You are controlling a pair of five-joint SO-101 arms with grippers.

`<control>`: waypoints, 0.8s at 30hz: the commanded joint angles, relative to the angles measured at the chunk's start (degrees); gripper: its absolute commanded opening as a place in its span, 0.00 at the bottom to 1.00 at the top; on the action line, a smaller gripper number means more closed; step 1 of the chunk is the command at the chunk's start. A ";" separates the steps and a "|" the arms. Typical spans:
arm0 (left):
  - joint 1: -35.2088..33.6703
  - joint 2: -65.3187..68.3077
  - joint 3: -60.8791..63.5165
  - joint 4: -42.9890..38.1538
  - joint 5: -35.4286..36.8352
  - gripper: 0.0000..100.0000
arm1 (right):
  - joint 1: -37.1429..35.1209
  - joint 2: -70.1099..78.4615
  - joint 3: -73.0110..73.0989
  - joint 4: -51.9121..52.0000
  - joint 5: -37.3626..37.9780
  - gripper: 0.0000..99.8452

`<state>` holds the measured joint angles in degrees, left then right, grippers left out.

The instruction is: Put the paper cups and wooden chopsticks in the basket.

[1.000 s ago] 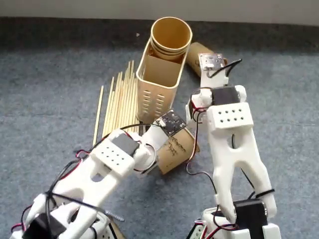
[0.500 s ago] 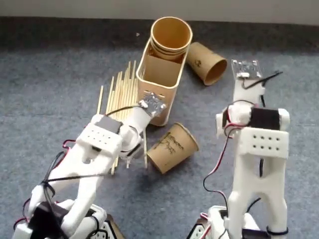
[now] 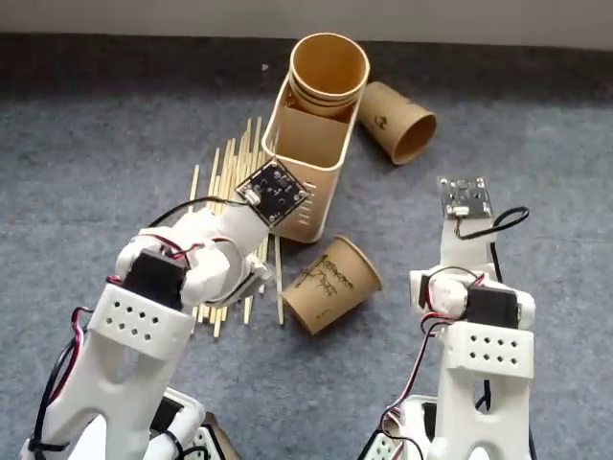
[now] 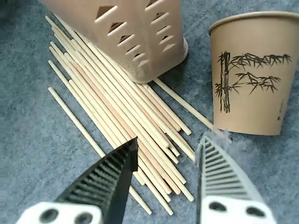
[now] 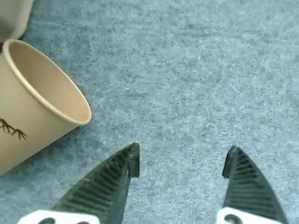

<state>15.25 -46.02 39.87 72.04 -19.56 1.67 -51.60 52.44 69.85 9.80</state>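
Wooden chopsticks [image 4: 126, 112] lie fanned on the grey tabletop [image 5: 210, 56] beside the basket [image 3: 321, 192], partly hidden under the left arm [image 3: 182, 278] in the high view. Left jaws hang spread above them, empty. Right jaws, likewise spread, hover beside a tipped paper cup [image 5: 32, 116] cut off at the edge.
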 commanded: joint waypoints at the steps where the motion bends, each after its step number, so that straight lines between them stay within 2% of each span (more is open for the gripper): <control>1: 2.68 -2.51 3.56 -5.80 5.01 0.22 | 0.31 -2.86 0.04 -1.19 -2.55 0.29; 6: 10.95 -2.33 17.10 -21.27 10.55 0.22 | -1.71 -4.62 0.04 -0.75 -4.13 0.29; 9: 13.14 -2.59 24.31 -24.62 10.29 0.22 | -2.15 -4.70 -0.04 -0.66 -4.13 0.29; 12: 9.36 -2.77 28.88 -24.70 9.14 0.22 | -2.15 -4.70 -0.13 -0.66 -4.13 0.29; 19: -3.12 -2.86 34.07 -22.42 -0.70 0.22 | -2.42 -4.35 -1.01 -1.01 -4.13 0.29; 24: -6.46 -2.86 34.24 -19.34 -3.60 0.22 | -2.59 -4.18 -6.81 1.01 -4.40 0.29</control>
<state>10.24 -48.13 74.59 51.56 -21.93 -0.18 -55.03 50.59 69.67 6.20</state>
